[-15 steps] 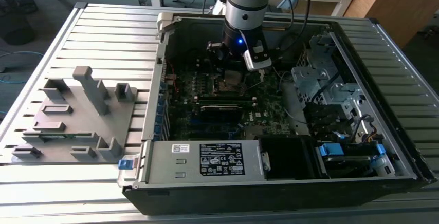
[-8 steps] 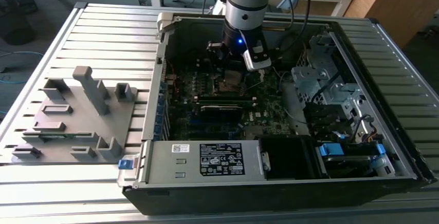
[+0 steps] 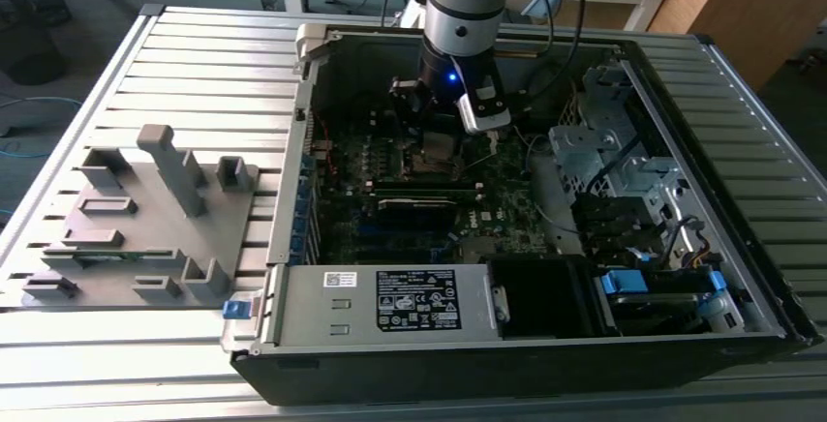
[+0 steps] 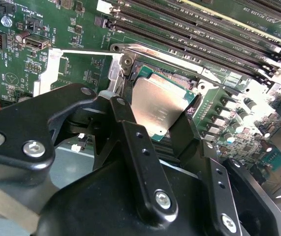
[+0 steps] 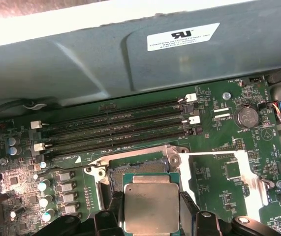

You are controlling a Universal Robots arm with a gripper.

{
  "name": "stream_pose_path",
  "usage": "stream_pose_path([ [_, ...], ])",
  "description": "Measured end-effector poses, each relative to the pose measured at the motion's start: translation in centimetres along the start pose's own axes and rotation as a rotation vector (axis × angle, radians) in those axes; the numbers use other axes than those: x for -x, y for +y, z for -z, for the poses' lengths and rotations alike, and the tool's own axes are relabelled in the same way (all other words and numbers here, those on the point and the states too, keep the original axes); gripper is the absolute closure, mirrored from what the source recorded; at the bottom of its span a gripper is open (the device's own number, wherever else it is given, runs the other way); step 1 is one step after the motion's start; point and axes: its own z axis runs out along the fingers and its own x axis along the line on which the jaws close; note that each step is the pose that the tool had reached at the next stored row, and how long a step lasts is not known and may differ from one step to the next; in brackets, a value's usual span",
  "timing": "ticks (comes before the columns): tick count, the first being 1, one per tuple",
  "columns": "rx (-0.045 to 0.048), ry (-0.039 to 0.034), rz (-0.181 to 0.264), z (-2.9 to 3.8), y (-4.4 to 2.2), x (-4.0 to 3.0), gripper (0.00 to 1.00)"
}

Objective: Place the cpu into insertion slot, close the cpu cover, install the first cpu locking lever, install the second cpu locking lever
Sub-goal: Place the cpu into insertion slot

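Slatted grey metal table (image 3: 194,54) carries a black open computer case (image 3: 517,378), with a grey plastic fixture (image 3: 142,233) at nine o'clock of it in the exterior view. Inside, the dark green motherboard (image 3: 517,233) is hemmed by a silver power supply box (image 3: 387,296) at six o'clock and a grey metal drive cage (image 3: 588,146) at three o'clock. The arm drops in at twelve o'clock, close to the case's far wall.

The black two-finger gripper (image 4: 152,115) is closed narrow on the small flat square silver-grey cpu (image 5: 151,206), its fingers (image 5: 115,216) pressing two opposite edges. The cpu hangs tilted just over the small square dark insertion slot (image 5: 130,173), covering part of it; whether they touch cannot be told. The thin silver frame of the cpu cover (image 5: 251,179) lies swung open beside the slot, leaving the slot's top free. Long black memory slots (image 5: 115,128) run just beside the slot's rim, with the case wall beyond them.
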Motion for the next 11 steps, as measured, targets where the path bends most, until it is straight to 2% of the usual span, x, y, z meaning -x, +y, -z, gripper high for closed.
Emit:
stream_pose_path([
  [11,0.0001,-0.0001,-0.003,0.01,0.0,0.0,0.46],
])
